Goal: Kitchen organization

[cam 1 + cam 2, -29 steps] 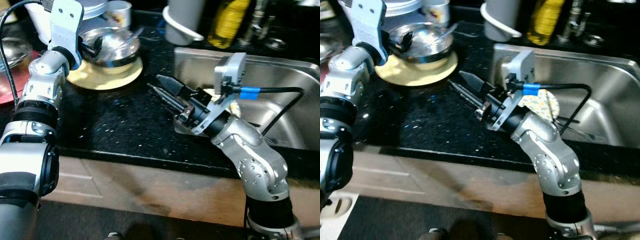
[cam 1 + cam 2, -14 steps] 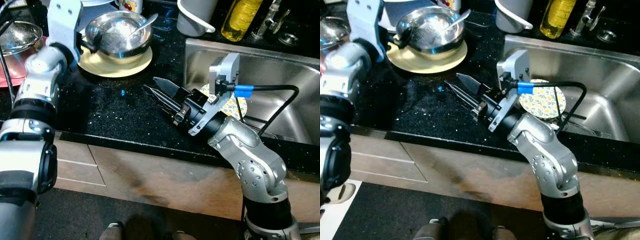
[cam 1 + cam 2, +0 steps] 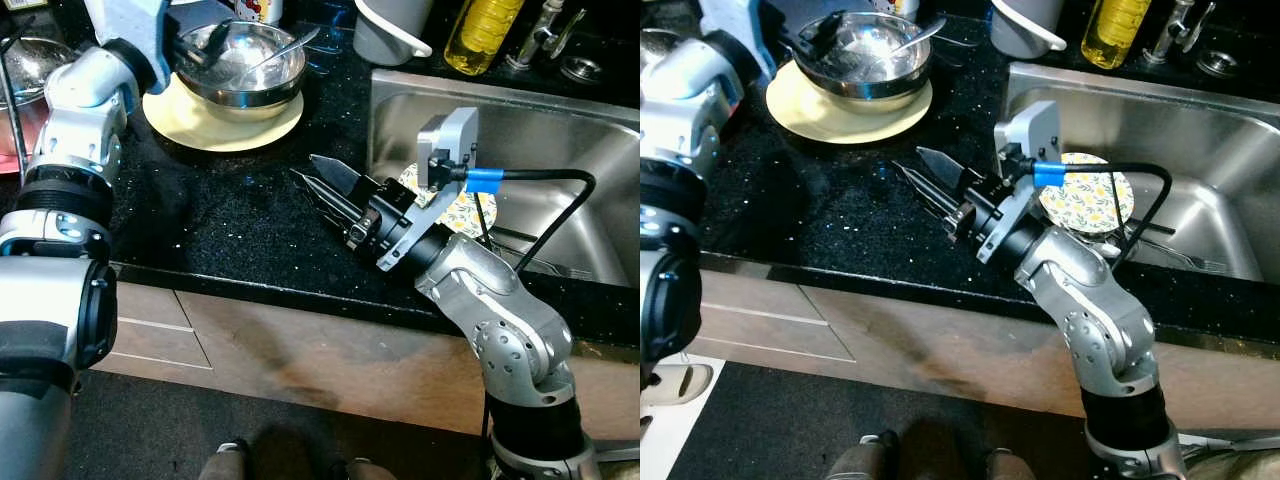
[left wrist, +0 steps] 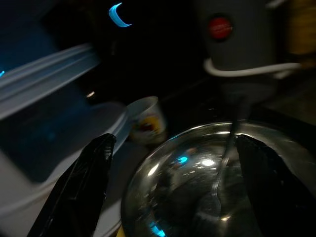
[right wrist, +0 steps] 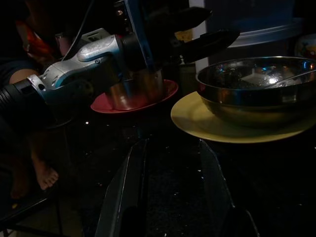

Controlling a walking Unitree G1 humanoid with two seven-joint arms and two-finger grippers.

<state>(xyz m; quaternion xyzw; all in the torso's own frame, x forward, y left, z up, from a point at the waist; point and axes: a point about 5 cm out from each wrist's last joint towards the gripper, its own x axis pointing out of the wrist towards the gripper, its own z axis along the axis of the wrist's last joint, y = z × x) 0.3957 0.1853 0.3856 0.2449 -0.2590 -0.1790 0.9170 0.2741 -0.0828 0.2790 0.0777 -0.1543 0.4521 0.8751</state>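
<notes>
On the black speckled countertop (image 3: 220,220), at its far left, a steel bowl (image 3: 243,62) sits on a pale yellow plate (image 3: 222,112), with a spoon (image 3: 283,48) leaning inside it. The left arm reaches forward and up along the counter's left side, and the left gripper (image 3: 190,40) hovers at the bowl's near-left rim, its two black fingers (image 4: 79,187) spread apart on either side of the bowl in the left wrist view, holding nothing. Beyond the bowl that dim view shows what looks like a small printed cup (image 4: 146,118) and a grey container (image 4: 242,44) with a white rim. The right arm rises from the counter's front edge with its elbow bent and its forearm pointing left, so the right gripper (image 3: 322,185) lies low over bare counter between the plate and the steel sink (image 3: 540,140); its fingers (image 5: 123,192) stand slightly apart and empty. A flower-patterned plate (image 3: 1090,195) rests in the sink behind the right wrist. A yellow bottle (image 3: 482,35) stands behind the sink, and a red plate (image 5: 136,101) carrying a metal pot lies left of the yellow one.
</notes>
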